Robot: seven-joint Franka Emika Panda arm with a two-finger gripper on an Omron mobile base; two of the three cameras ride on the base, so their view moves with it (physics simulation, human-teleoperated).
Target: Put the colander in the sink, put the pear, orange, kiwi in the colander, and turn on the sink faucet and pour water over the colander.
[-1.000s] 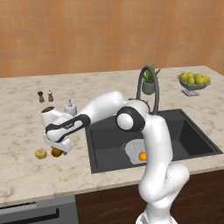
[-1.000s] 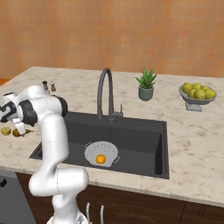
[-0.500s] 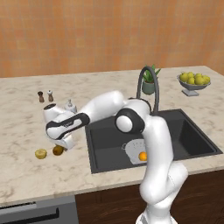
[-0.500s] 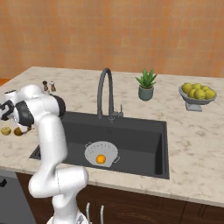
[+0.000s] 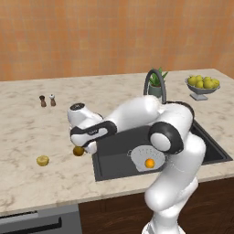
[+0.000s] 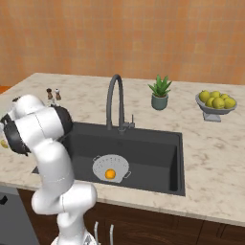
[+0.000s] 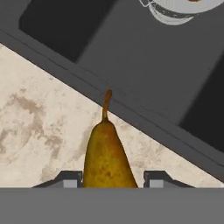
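Hand view shows the golden-brown tapered pear (image 7: 106, 157) between the two dark fingertips of the gripper (image 7: 113, 178), the jaws pinching its sides. Beyond them lies the dark grey sink (image 7: 131, 57) with the silvery perforated colander (image 7: 175, 13).

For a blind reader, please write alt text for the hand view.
A golden-brown pear sits between the jaws, stem pointing to the dark sink beyond the speckled counter. The colander peeks in at the top edge.
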